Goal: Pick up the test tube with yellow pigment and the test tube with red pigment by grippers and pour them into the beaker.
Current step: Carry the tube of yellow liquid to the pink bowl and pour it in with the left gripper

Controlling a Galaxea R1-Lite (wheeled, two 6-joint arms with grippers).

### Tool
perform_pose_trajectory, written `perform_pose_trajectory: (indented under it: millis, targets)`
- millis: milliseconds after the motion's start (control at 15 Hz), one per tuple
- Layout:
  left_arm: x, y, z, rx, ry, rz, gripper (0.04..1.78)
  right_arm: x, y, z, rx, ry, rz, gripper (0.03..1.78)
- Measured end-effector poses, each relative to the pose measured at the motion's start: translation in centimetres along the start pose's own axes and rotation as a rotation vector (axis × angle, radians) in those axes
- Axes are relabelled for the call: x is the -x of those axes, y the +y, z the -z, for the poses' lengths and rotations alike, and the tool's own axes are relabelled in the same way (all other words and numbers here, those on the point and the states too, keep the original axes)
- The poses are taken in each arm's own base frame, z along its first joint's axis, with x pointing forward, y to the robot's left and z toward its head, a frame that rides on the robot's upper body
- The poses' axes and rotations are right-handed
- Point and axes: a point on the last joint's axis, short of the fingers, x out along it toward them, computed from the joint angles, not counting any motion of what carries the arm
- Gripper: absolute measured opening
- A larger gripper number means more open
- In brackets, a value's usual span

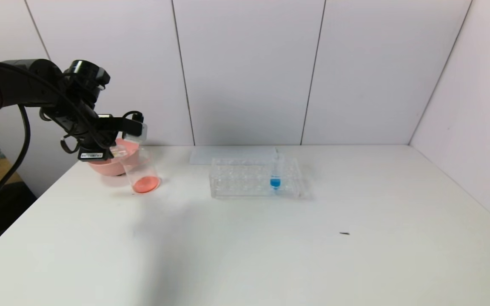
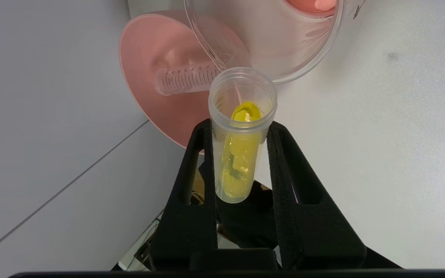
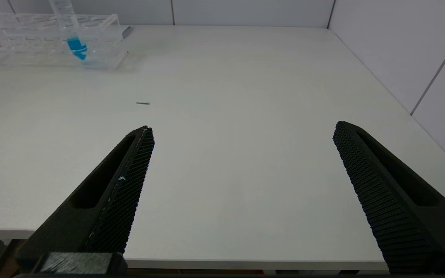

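Left wrist view shows the left gripper (image 2: 240, 135) squeezing the test tube with yellow pigment (image 2: 240, 154) between its two black fingers (image 2: 195, 162). The tube is tipped over, and its open mouth sits right by the rim of the beaker (image 2: 303, 58). Yellow liquid lies along the inside of the tube and reaches up close to the mouth. Orange-red liquid (image 2: 315, 4) sits in the bottom of the beaker. Behind the beaker is a pink bowl (image 2: 149, 77), and a clear tube with black marks (image 2: 185, 79) lies inside it. From the head view, the left gripper (image 1: 132, 134) hangs over the far left part of the white table (image 1: 270, 246), above the beaker (image 1: 143, 174), which stands just in front of the pink bowl (image 1: 109, 166). More to the middle of the table stands a clear tube rack (image 1: 255, 178) with a blue-liquid tube (image 1: 275, 176) upright in it. A small dark speck (image 1: 344, 233) lies on the table, well apart from the rack. Right wrist view shows the right gripper (image 3: 242, 131) with its fingers spread wide and holding nothing, near the front edge of the table.
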Motion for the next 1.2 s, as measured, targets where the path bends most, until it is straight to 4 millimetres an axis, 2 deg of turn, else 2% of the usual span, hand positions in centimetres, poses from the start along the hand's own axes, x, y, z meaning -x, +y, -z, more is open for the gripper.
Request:
perform_pose_trajectory:
  millis: [1200]
  targets:
    - [-0.29, 0.12, -1.02, -0.065, 0.055, -0.017, 0.44, 0.00, 0.00, 0.00, 0.000, 0.000, 0.000, 1.70]
